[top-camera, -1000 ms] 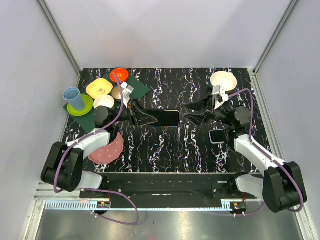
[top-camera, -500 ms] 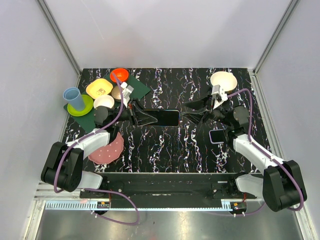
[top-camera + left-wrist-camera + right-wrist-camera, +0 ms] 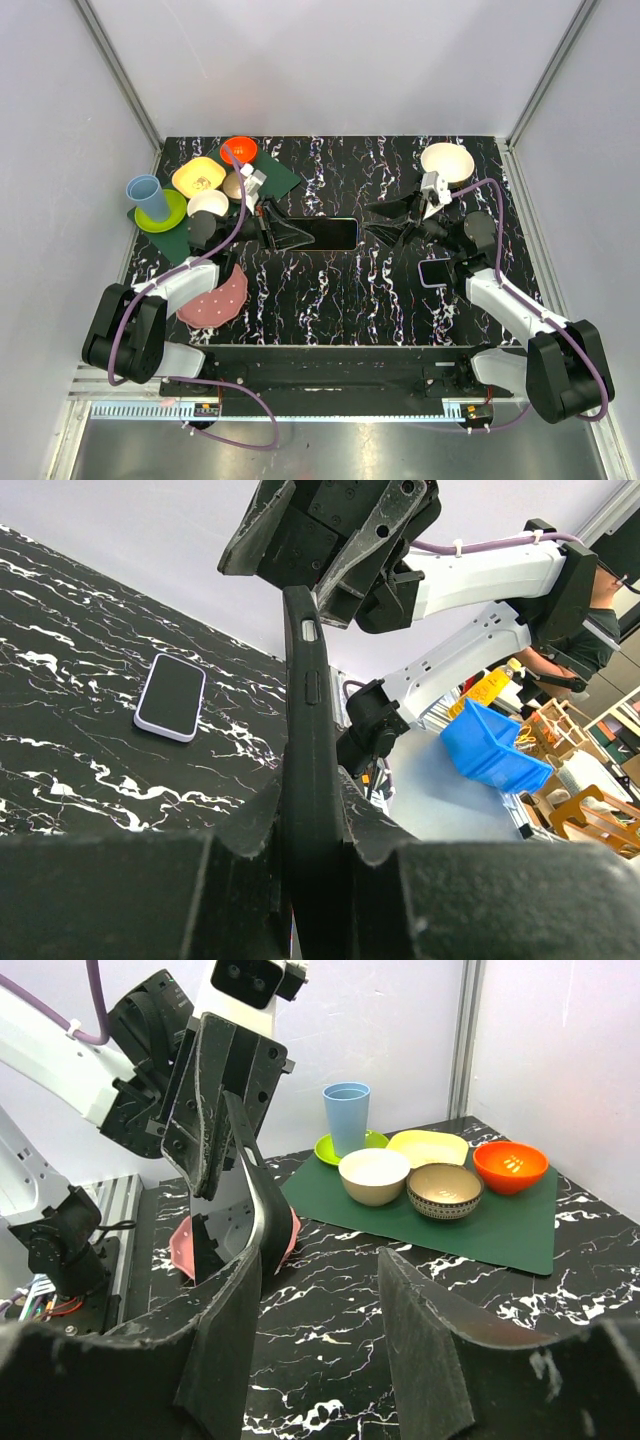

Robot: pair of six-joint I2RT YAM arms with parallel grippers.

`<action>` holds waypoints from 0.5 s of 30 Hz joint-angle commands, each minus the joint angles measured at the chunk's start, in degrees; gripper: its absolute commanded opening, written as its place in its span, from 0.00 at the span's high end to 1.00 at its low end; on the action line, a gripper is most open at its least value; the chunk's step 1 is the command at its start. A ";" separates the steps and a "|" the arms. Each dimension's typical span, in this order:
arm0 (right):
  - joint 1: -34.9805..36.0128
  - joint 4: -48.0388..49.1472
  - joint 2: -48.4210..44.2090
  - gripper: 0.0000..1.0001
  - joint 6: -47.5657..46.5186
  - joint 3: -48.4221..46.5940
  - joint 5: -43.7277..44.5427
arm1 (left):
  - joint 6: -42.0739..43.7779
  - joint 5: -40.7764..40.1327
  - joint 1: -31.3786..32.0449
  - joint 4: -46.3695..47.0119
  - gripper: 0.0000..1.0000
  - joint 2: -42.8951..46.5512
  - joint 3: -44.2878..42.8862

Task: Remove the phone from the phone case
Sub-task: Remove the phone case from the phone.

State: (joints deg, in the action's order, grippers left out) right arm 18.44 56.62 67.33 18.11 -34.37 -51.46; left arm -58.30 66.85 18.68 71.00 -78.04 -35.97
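Left gripper (image 3: 282,236) is clamped nearly shut on the phone case (image 3: 328,235) — gripped at one short end and held on edge above the middle of the table (image 3: 330,300). From the right wrist view the case reads as a thin dark shell with a phone seated in it. Another phone lies flat, dark face up, near the table's right edge beside the right arm, well apart from the case. Right gripper (image 3: 388,224) has its jaws about half open and empty, pointed at the case's free end and just short of it.

Handling, judged: the case is soft and light and flexes under a pinch — take it by the rim, not the back. The phone is stiff, slick, heavier and breakable; lying flat, it is best taken across its long edges. Extraction is not done yet.
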 commanded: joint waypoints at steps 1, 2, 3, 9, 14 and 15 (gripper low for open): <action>0.90 -3.62 0.78 0.45 -4.31 -0.79 3.74 | 0.03 0.03 1.10 18.47 1.00 1.49 -0.77; 0.99 -3.88 1.05 0.45 -4.66 -0.87 3.82 | -0.23 -0.05 1.10 18.47 1.00 1.49 -0.77; 1.07 -4.06 1.05 0.46 -4.75 -0.96 4.09 | -0.32 0.03 1.10 18.56 1.00 1.57 -0.77; 1.25 -5.73 1.14 0.46 -6.07 -1.31 4.79 | -0.23 0.12 1.10 18.65 1.00 1.93 -0.68; 1.25 -6.52 1.05 0.46 -6.77 -1.40 4.97 | -0.23 0.12 1.19 18.73 1.00 1.93 -0.60; 1.16 -6.61 1.05 0.46 -6.86 -1.49 5.14 | -0.23 0.21 1.27 18.82 1.00 2.01 -0.60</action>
State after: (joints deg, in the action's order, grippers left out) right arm 19.25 53.15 67.44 14.13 -34.48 -49.04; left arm -58.30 66.57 18.61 69.93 -78.04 -35.94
